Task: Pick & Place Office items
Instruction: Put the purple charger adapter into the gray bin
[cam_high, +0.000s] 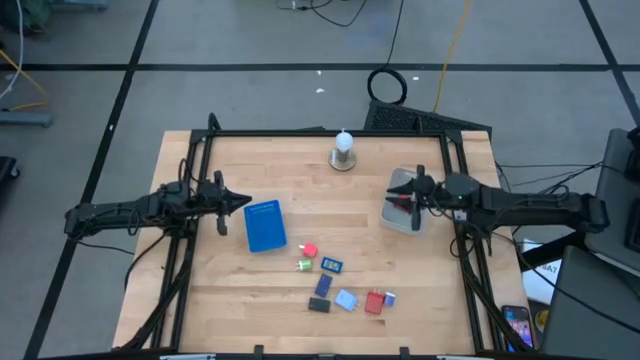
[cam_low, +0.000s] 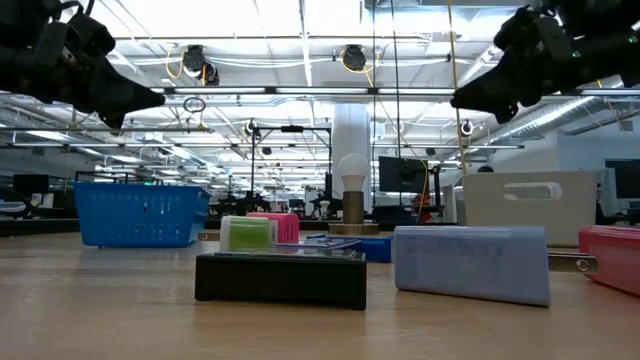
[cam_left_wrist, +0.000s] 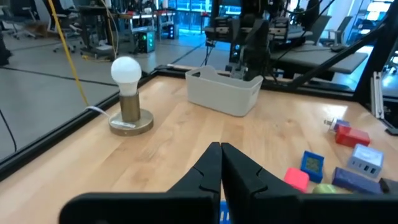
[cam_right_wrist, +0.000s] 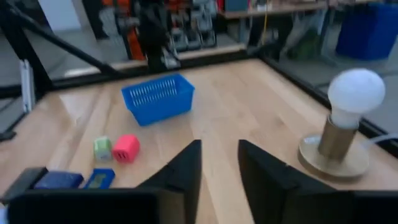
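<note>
Left gripper (cam_high: 243, 203) pinched fully shut on nothing, hanging above the table just beside the blue basket (cam_high: 265, 225). Right gripper (cam_high: 410, 190) over the white bin (cam_high: 397, 215), fingers a narrow gap apart, nothing visibly between them.

High view: eight small office items counted in a loose cluster near the front middle of the wooden table (cam_high: 250, 290): one pink block (cam_high: 309, 251), one green block (cam_high: 304, 265), one dark blue piece (cam_high: 332, 265), one dark blue bar (cam_high: 323, 285), one black bar (cam_high: 319, 305), one light blue piece (cam_high: 346, 300), one red piece (cam_high: 375, 302), one small white and blue charger. One white bulb on a round base (cam_high: 343, 150) near the far edge. Two containers, well apart.

Low view: black bar (cam_low: 281, 277) nearest, light blue piece (cam_low: 471, 263) beside it, green block (cam_low: 246, 233) and pink block (cam_low: 275, 226) behind, red piece (cam_low: 610, 258) at the edge. Both arms up above.

Left wrist view: closed fingers (cam_left_wrist: 236, 174), bulb (cam_left_wrist: 129, 93), white bin (cam_left_wrist: 225, 92) with the other arm over it, items off to one side.

Right wrist view: parted fingers (cam_right_wrist: 186, 165), blue basket (cam_right_wrist: 158, 98), green block (cam_right_wrist: 102, 148) touching pink block (cam_right_wrist: 126, 148).
</note>
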